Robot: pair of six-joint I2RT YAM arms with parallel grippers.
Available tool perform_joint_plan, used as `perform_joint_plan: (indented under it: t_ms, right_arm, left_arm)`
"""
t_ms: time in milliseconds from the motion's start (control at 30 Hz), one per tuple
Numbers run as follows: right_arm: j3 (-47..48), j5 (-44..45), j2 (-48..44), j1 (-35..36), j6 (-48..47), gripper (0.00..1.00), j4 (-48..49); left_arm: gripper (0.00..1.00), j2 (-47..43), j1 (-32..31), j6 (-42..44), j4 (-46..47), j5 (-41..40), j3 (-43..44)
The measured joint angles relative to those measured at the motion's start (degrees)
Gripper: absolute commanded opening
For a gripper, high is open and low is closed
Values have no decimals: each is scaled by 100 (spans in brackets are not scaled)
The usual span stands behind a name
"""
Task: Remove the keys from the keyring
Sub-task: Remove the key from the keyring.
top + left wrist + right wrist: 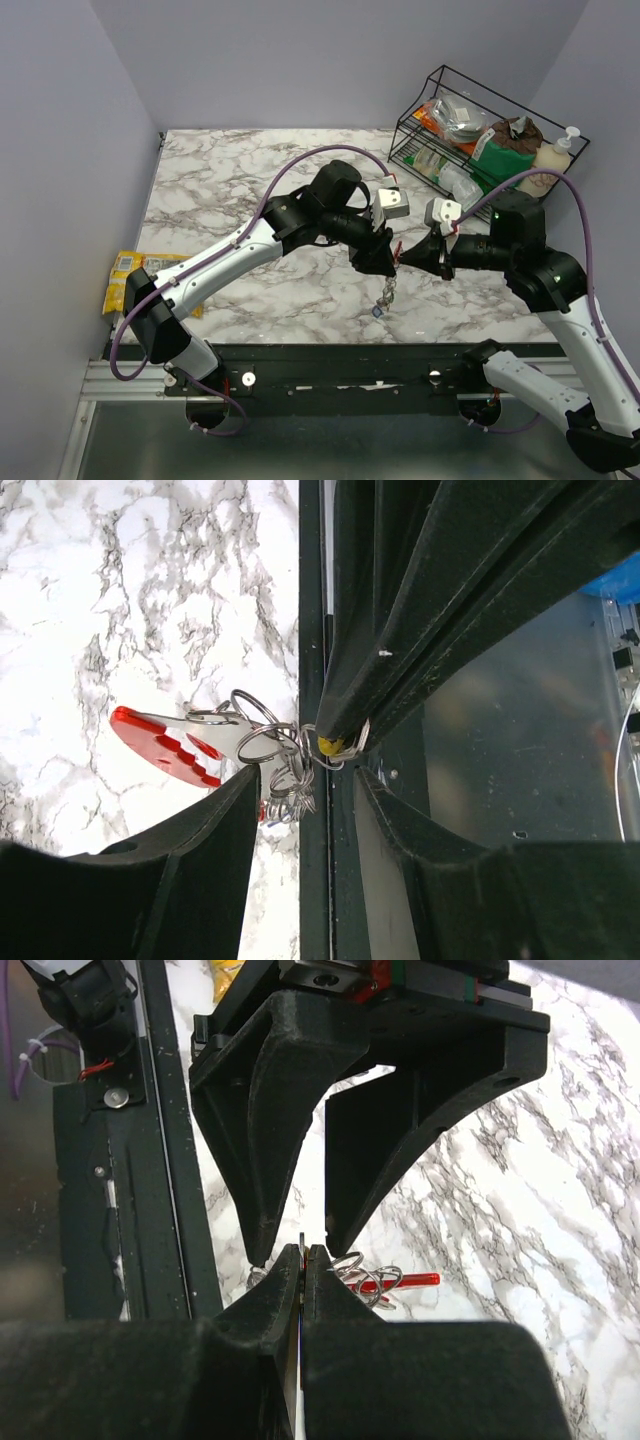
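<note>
The right gripper [303,1258] had its two black fingers pressed together, pinching a thin metal sliver that belonged to the bunch of small keys [385,295]; the left wrist view showed a spot of yellow and a loop of wire right at that pinch, though which key it was could not be told. The left gripper [308,777] stood partly spread, its black fingertips [258,1252] set on either side of the right gripper's closed tips rather than clamped on anything visible. A tangle of silver wire split rings [262,742] lay against the inner edge of one left finger; whether that finger pressed on it could not be told. The bright red and grey clip-like keyring [160,742] jutted out sideways from those rings, above the white marble-patterned tabletop [220,180]. From above, the two grippers met nose to nose, and the keys dangled beneath them, a blue tag lowest.
</note>
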Motion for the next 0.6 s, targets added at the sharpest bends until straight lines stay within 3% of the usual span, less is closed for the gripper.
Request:
perform_joint_plan:
  t_ms: [200, 533, 600]
  right_arm:
    - [-114, 2, -20, 0, 0, 2, 37]
    - [-136, 2, -20, -2, 26, 2, 46]
    - [-136, 2, -22, -13, 44, 2, 46]
  left_arm:
    - [38, 0, 0, -2, 0, -26, 0]
    - [30, 0, -24, 2, -2, 7, 2]
    - [22, 0, -57, 4, -4, 7, 0]
